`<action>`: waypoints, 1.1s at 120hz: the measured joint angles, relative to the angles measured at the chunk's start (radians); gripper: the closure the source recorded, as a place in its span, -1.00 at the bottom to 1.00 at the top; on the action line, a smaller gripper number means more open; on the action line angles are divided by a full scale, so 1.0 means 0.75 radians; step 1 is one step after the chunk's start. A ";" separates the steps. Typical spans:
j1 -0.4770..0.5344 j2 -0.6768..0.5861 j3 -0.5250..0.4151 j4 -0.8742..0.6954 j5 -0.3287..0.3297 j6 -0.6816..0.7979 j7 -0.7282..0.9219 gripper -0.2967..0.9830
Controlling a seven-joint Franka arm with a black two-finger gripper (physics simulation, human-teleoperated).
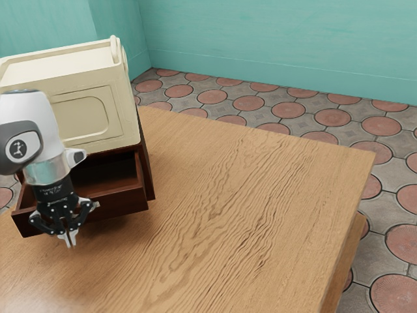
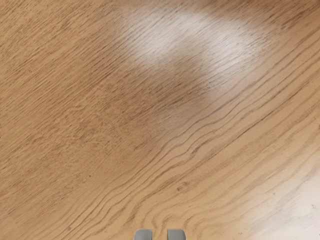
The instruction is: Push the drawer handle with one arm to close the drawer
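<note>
One risk: low gripper (image 1: 70,242), you may scrape the table (image 1: 215,215).
Fingers slightly apart, empty; off-centre drawer (image 1: 124,201) push could jam.

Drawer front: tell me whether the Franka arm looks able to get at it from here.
Probably yes: the gripper hangs just outside the drawer front, and I see nothing between them, though the exact gap is unclear.

Teal walls (image 1: 260,39), round-patterned tile floor (image 1: 333,118), grained wooden table (image 1: 260,195)
</note>
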 joint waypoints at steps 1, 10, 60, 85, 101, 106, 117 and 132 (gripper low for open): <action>0.000 0.005 0.003 0.001 0.006 0.007 -0.006 0.64; 0.001 0.047 0.019 0.010 0.050 0.072 -0.057 0.64; 0.001 0.251 0.093 0.092 0.170 0.379 -0.237 0.64; 0.000 0.306 0.123 0.153 0.275 0.436 -0.277 0.64; 0.002 0.386 0.161 0.230 0.339 0.453 -0.287 0.64; 0.002 0.412 0.164 0.253 0.349 0.458 -0.289 0.64; 0.001 0.469 0.167 0.303 0.362 0.474 -0.291 0.64; 0.000 0.523 0.195 0.328 0.391 0.520 -0.290 0.64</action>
